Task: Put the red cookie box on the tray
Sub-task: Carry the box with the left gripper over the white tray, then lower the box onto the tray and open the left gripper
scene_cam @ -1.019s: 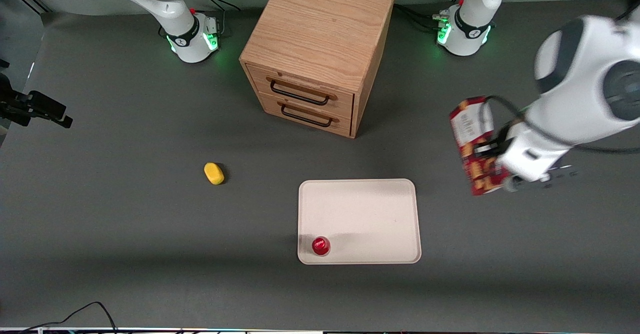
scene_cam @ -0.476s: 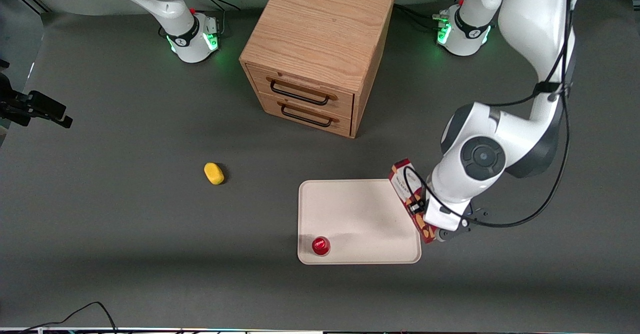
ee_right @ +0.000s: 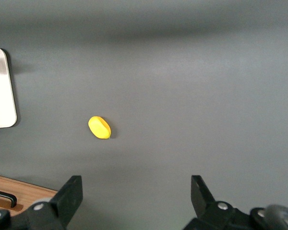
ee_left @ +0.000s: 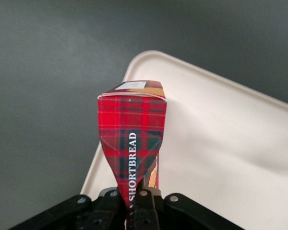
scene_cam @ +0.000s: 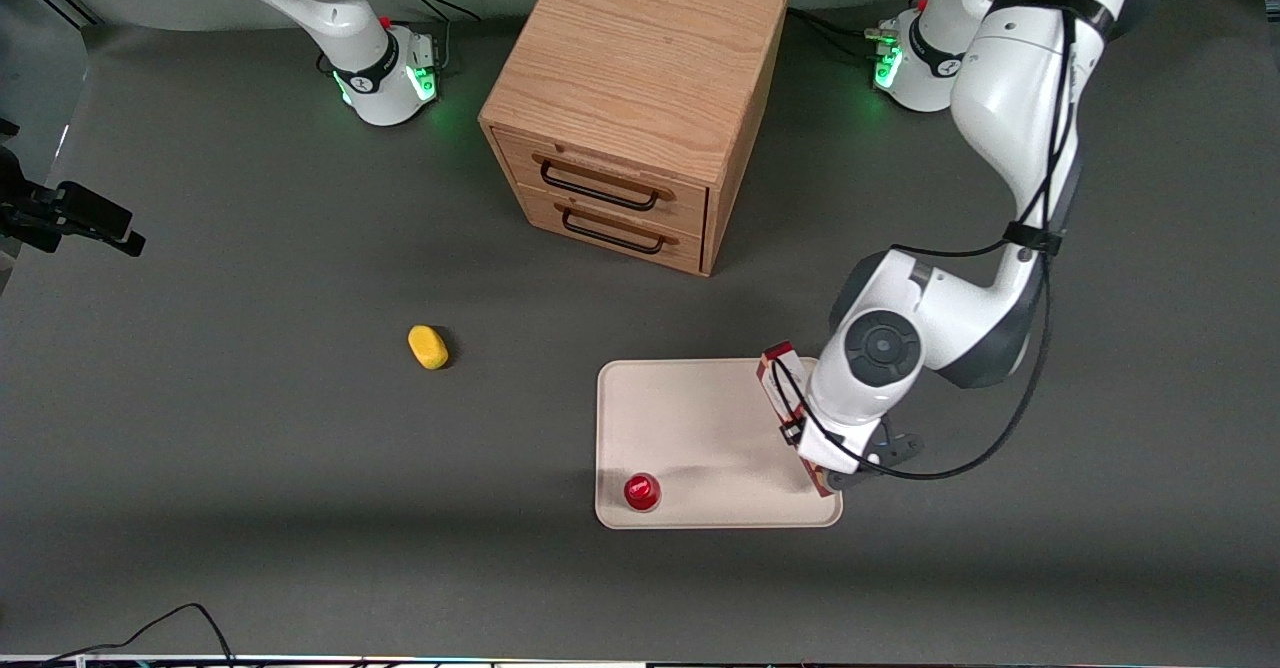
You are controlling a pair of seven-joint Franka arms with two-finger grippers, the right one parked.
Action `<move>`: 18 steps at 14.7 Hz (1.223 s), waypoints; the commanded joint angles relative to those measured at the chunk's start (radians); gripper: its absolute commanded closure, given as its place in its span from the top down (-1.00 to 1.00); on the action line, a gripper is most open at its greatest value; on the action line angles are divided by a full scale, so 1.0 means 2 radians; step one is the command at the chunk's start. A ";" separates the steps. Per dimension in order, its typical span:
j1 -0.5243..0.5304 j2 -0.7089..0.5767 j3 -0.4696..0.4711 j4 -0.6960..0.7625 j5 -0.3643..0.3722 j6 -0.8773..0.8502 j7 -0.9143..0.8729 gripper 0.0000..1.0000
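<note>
The red cookie box [scene_cam: 781,380] is a narrow tartan carton reading SHORTBREAD [ee_left: 132,129]. My left gripper [ee_left: 133,203] is shut on it, its fingers pinching the carton's two wide faces so that it bulges. In the front view the gripper [scene_cam: 822,456] sits low over the cream tray [scene_cam: 700,418], at the edge toward the working arm's end. The box lies lengthwise along that edge, over the tray's rim [ee_left: 149,60]. I cannot tell whether the box touches the tray.
A small round red cup [scene_cam: 641,491] stands on the tray's corner nearest the front camera, toward the parked arm's end. A yellow oval object [scene_cam: 428,346] lies on the table. A wooden two-drawer cabinet [scene_cam: 640,98] stands farther from the camera than the tray.
The arm has carried the box from high over the table at the working arm's end down to the tray's edge, and in the last half second a little farther in over the tray.
</note>
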 commanded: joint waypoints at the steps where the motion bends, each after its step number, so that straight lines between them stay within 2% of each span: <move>1: -0.011 0.014 0.002 0.016 0.023 0.009 -0.009 -1.00; 7: -0.011 0.025 0.002 -0.011 0.027 0.062 -0.010 -1.00; 8: -0.011 0.025 0.003 -0.017 0.026 0.072 -0.010 -0.89; 9: -0.010 0.027 0.003 -0.018 0.026 0.075 -0.010 -0.45; 10: -0.008 0.029 0.003 -0.017 0.026 0.075 -0.009 0.31; 11: -0.007 0.029 0.003 -0.018 0.026 0.073 -0.008 0.72; 12: -0.006 0.028 0.003 -0.017 0.026 0.069 -0.007 1.00; 15: -0.005 0.015 0.003 -0.003 0.022 0.013 -0.004 1.00; 18: -0.003 -0.008 -0.005 0.045 0.005 -0.134 0.044 1.00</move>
